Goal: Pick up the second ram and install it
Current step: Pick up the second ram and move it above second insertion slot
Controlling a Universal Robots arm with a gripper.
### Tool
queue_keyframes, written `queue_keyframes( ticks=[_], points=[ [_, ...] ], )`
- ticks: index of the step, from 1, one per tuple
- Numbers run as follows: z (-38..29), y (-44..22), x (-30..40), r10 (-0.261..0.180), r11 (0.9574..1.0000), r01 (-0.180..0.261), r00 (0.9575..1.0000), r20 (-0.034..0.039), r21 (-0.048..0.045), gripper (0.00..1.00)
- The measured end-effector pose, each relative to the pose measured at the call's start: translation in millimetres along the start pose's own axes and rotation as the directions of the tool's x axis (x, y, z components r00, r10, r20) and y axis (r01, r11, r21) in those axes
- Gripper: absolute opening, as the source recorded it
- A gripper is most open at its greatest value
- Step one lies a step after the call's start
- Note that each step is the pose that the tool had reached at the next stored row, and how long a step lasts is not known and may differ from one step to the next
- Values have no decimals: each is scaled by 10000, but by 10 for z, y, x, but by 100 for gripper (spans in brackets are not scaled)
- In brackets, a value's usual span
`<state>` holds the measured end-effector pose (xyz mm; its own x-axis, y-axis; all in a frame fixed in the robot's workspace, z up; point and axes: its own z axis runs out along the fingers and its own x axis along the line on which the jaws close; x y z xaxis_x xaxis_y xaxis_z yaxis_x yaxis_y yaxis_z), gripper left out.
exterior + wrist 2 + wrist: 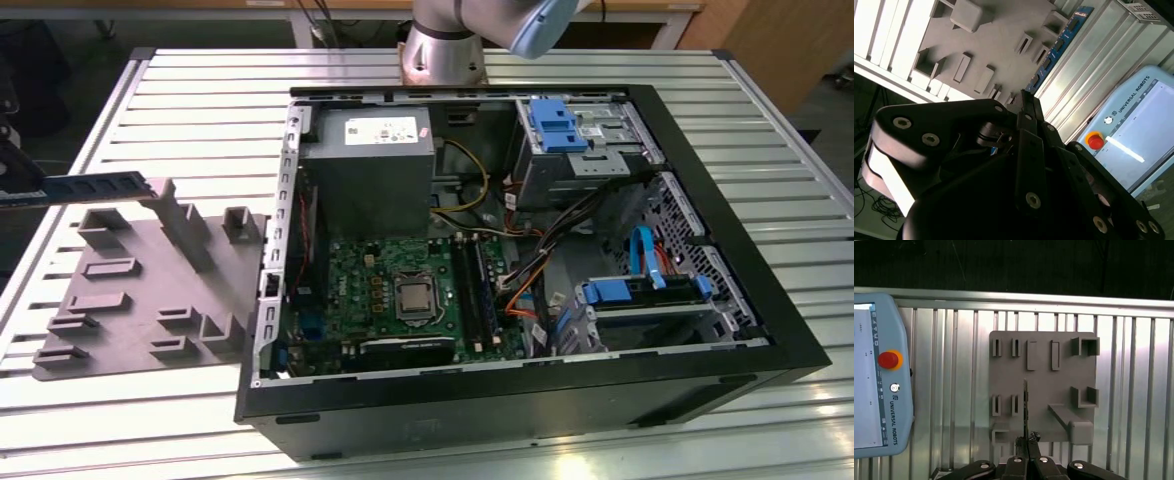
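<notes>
A slatted metal table (200, 90) carries everything. Closest in the first wrist view, the gripper (1027, 442) has its fingers pressed together on one end of the ram (1059, 42), pinching the board's flat faces. The ram stands on edge over the fixture (1044, 385), its free end reaching out near the fixture's tall post; whether it touches the fixture I cannot tell. Beyond the fixture lies the open case (534, 400), its black slots (470, 285) well apart from the ram. The stick looks light, stiff and thin, likely brittle under bending. It seems best held by its short ends or bare faces, away from the contact edge.
</notes>
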<state>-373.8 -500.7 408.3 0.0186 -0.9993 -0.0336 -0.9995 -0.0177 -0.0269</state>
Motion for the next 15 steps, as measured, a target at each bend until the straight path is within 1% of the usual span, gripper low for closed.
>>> queue_keyframes(
  ticks=[9,10,15],
  points=[
    [2,-82,2,0,10000,0,10000,-1,0,11],
    [3,-123,2,0,10000,0,10000,0,0,11],
    [5,-179,3,0,10000,0,10000,0,0,11]
  ],
)
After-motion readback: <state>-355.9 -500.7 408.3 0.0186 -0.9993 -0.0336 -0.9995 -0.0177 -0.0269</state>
